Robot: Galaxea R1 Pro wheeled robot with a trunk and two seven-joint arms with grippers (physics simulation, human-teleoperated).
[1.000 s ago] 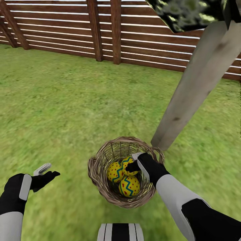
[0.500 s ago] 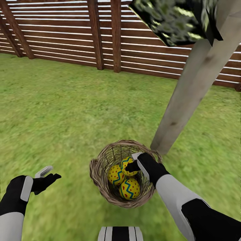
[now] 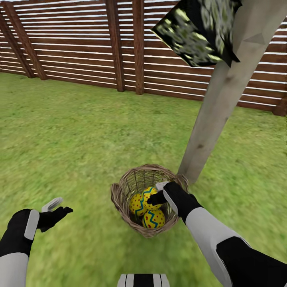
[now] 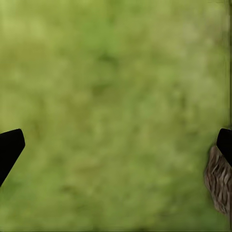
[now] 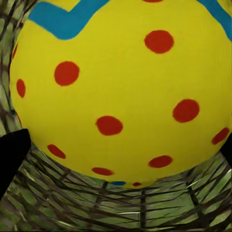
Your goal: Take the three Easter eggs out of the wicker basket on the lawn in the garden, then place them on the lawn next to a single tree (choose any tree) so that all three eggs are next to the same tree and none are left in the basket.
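The wicker basket point(image 3: 119, 199) stands on the lawn point(image 3: 71, 143) at the foot of a tree's pale trunk point(image 3: 215, 107). Three yellow Easter eggs with red dots and blue zigzags are in it: one at the left point(image 3: 136, 205), one at the front point(image 3: 154, 219), one on top point(image 3: 150, 194). My right gripper point(image 3: 158, 194) reaches over the rim and is shut on the top egg point(image 5: 121, 87), with the black fingertips point(image 5: 10, 154) on either side of it. My left gripper point(image 3: 56, 207) hangs open over grass to the basket's left, and the basket's wall point(image 4: 220, 183) is beside one fingertip point(image 4: 9, 147).
A brown slatted wooden fence point(image 3: 79, 44) runs along the back of the lawn. Dark speckled foliage point(image 3: 197, 30) hangs by the trunk up high. Open grass lies to the left of the basket and around the tree's base.
The head view has risen and tilted up. The basket and the two lower eggs look smaller, while the top egg stays in my right gripper at the same size. The left arm holds still.
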